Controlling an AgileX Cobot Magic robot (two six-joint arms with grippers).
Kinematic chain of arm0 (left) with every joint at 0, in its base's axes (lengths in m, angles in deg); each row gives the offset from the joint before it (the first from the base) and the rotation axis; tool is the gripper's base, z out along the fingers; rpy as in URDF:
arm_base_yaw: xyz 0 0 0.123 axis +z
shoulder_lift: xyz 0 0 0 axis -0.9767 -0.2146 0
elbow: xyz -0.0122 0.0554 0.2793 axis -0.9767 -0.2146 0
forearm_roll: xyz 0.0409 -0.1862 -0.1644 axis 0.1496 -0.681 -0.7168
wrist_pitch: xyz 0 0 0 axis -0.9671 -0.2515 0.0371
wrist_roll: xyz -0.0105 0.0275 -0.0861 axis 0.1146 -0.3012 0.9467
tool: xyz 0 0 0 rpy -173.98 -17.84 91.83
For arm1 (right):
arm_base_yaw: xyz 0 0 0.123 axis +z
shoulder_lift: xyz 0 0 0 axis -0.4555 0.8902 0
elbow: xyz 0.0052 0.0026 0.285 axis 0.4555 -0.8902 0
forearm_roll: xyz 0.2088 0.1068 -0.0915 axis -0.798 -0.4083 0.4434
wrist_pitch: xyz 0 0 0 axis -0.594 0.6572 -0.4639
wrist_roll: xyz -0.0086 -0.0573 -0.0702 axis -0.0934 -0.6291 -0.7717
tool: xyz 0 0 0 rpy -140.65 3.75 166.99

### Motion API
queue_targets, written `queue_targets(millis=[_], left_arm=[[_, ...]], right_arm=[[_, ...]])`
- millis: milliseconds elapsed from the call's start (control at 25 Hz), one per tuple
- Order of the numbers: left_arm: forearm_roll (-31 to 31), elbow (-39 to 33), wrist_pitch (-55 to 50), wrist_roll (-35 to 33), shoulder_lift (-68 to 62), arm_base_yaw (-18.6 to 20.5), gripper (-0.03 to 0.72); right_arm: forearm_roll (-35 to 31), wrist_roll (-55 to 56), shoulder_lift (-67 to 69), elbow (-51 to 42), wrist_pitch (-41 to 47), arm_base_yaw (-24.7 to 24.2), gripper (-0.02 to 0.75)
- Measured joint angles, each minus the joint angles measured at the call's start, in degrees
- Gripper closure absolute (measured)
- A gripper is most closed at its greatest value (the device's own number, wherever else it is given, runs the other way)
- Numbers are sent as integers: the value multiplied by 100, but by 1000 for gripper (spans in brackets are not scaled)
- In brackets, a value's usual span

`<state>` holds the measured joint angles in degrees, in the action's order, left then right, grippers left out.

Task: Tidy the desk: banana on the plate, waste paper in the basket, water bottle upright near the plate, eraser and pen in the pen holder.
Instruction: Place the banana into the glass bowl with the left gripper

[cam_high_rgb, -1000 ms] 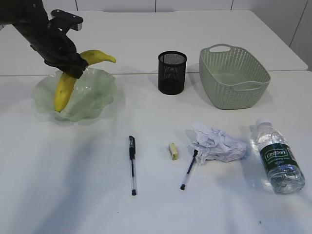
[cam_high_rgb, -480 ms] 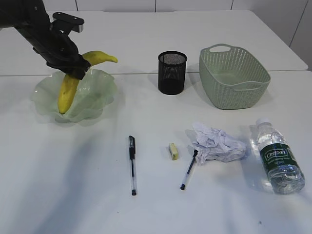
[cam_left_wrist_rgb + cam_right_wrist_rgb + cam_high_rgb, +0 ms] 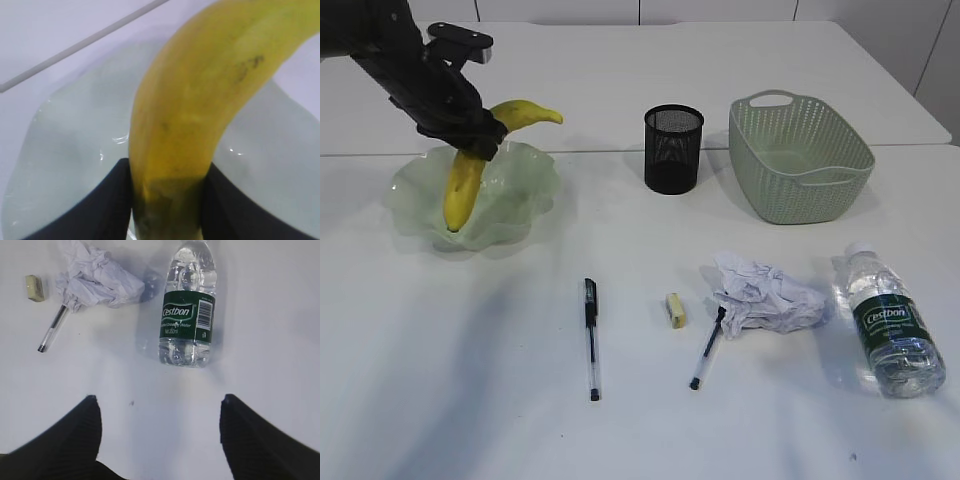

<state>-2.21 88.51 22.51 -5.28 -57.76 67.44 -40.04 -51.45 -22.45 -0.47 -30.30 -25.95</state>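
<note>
My left gripper (image 3: 472, 138) is shut on the yellow banana (image 3: 463, 192) around its middle, and the banana hangs steeply with its lower end in the pale green plate (image 3: 535, 182). In the left wrist view both black fingers press the banana (image 3: 200, 100) over the plate (image 3: 65, 135). The right gripper (image 3: 159, 402) stands open above bare desk, with nothing between its fingers. The water bottle (image 3: 187, 315) lies on its side ahead of it. The waste paper (image 3: 97, 280), a pen (image 3: 52, 332) and the eraser (image 3: 35, 287) lie to the left.
The black mesh pen holder (image 3: 673, 148) and the green basket (image 3: 800, 155) stand at the back. A second pen (image 3: 591, 335) lies mid-desk, left of the eraser (image 3: 675, 309). The bottle (image 3: 892, 325) lies near the desk's right edge.
The left gripper has shifted slightly right with the banana, whose lower end has slid a little to the right in the plate. Nothing else has moved.
</note>
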Motion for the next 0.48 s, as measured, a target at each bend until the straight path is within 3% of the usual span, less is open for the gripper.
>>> queue_targets(millis=[280,480], left_arm=[[-36,0,12,0,0,0,401],[-36,0,24,0,0,0,344]], right_arm=[[-313,-171,311,0,-14,0,182],[-581,-347,538,0,-142,0,182]])
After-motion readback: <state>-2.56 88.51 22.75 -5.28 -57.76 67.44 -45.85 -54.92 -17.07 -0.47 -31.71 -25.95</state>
